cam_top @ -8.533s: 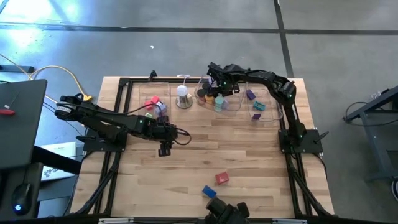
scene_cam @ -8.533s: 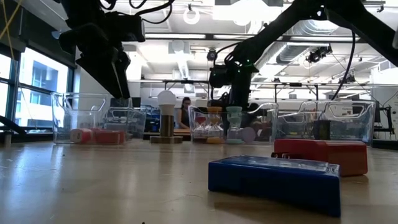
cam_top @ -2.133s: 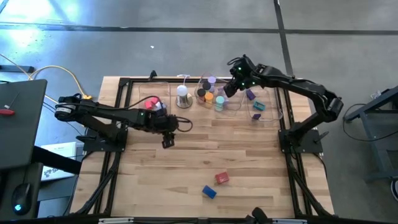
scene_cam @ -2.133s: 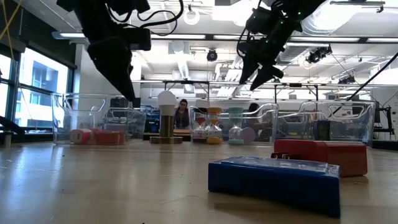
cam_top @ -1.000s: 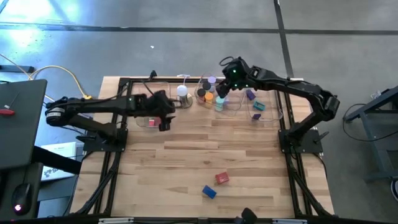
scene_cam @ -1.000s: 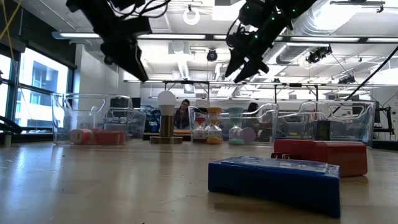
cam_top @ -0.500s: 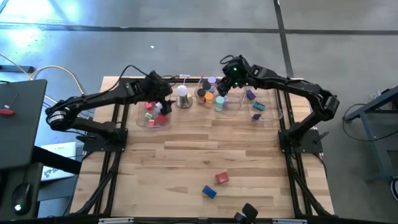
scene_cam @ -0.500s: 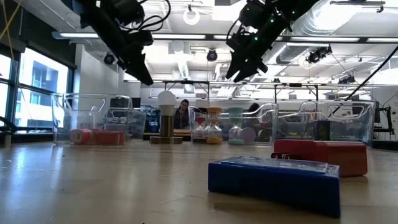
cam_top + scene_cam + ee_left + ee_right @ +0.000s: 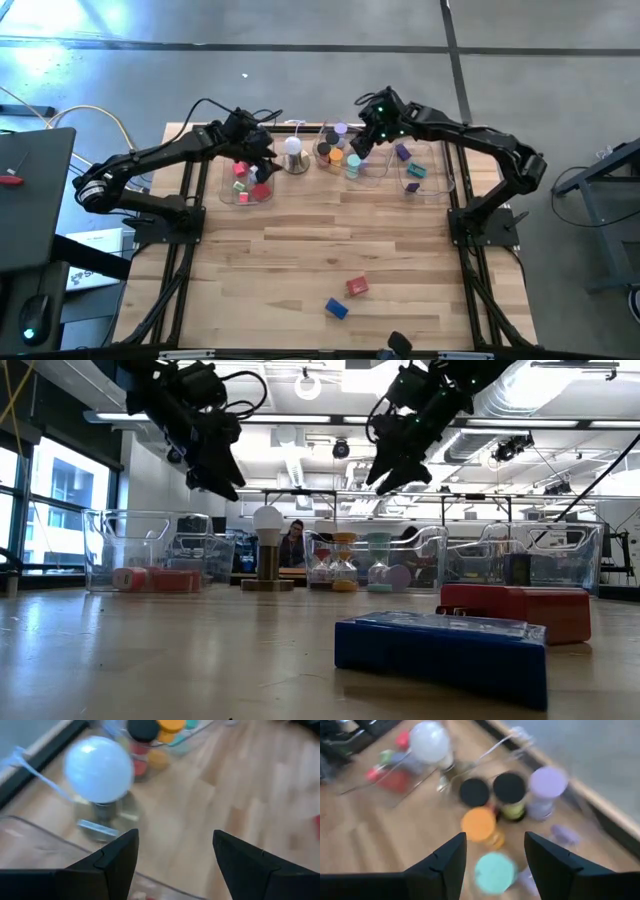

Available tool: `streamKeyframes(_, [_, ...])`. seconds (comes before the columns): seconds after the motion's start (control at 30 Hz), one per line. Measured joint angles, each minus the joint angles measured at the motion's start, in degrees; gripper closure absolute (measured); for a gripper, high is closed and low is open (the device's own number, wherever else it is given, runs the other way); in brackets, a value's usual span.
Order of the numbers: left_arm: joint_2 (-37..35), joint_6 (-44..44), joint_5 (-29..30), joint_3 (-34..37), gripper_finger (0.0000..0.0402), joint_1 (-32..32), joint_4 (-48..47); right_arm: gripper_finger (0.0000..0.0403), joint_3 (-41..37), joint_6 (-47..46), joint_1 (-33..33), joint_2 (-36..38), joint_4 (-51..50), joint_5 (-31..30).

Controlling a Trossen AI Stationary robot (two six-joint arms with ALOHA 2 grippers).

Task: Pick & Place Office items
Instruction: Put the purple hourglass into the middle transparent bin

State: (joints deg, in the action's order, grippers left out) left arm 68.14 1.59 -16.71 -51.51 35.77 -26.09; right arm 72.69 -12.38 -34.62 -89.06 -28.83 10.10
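Two office items lie on the bare wood near the table's front edge: a red block (image 9: 357, 286) and a blue block (image 9: 336, 308), which loom close in the low view as red block (image 9: 515, 610) and blue block (image 9: 440, 650). Red and pink blocks (image 9: 250, 185) sit in the far-left clear tray. Sand timers stand in the middle tray: teal (image 9: 494, 872), orange (image 9: 479, 825), black (image 9: 509, 785) and lilac (image 9: 547, 782). My left gripper (image 9: 262, 163) hangs open and empty over the left tray's far right corner, beside the white dome (image 9: 100, 767). My right gripper (image 9: 362, 142) hangs open and empty above the timers.
Three clear trays stand in a row along the far edge: left (image 9: 228, 195), middle (image 9: 372, 176) and right (image 9: 432, 188), the right one holding purple and teal pieces. The white dome on its metal base (image 9: 293, 152) stands between the left and middle trays. Bare wood fills the table's middle.
My left gripper has swung toward the table's far edge, from over the bare wood in front of the left tray to its far right corner beside the white dome, and has rolled about its own axis. It stays open and empty. My right gripper has risen from down in the middle tray to above the timers.
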Motion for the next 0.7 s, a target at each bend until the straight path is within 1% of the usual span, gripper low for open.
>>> streamKeyframes(0.07, [0.0, 2.6, -3.0, 0.0, 0.0155, 0.0, 0.0, 0.0211, 0.0, -0.9, -1.0, 0.0, -2.1, 2.4])
streamKeyframes(0.17, [0.0, 5.6, -7.1, 0.0, 0.0155, 0.0, 0.1, 0.0181, 0.0, -1.1, -2.1, 0.0, -5.8, 2.4])
streamKeyframes(0.27, [0.0, 7.1, -9.3, 0.0, 0.0155, 0.0, 1.1, 0.0127, 0.0, -1.2, -3.4, 0.0, -8.9, 2.8])
streamKeyframes(0.37, [0.0, 10.8, -9.5, 0.0, 0.0155, 0.0, 3.7, 0.0067, 0.0, -4.1, -4.1, 0.0, -11.6, 0.6])
streamKeyframes(0.47, [0.0, 13.7, -9.4, 0.0, 0.0155, 0.0, 5.7, 0.0020, 0.0, -2.8, -4.1, 0.1, -12.5, 0.3])
streamKeyframes(0.53, [0.0, 15.4, -9.4, 0.0, 0.0155, -0.1, 6.5, 0.0008, 0.2, -3.0, -4.1, 0.3, -13.3, 0.3])
streamKeyframes(0.57, [0.0, 16.0, -9.3, 0.0, 0.0155, -0.3, 6.8, 0.0008, 0.9, -3.5, -4.1, 0.3, -14.2, 0.5])
streamKeyframes(0.63, [0.0, 16.3, -9.3, 0.0, 0.0155, -0.6, 7.1, 0.0016, 3.8, -3.8, -4.1, 0.0, -16.8, 0.3])
streamKeyframes(0.7, [0.0, 16.3, -9.3, 0.0, 0.0155, -1.1, 7.0, 0.0024, 8.3, -3.8, -3.3, -1.2, -20.0, -1.2])
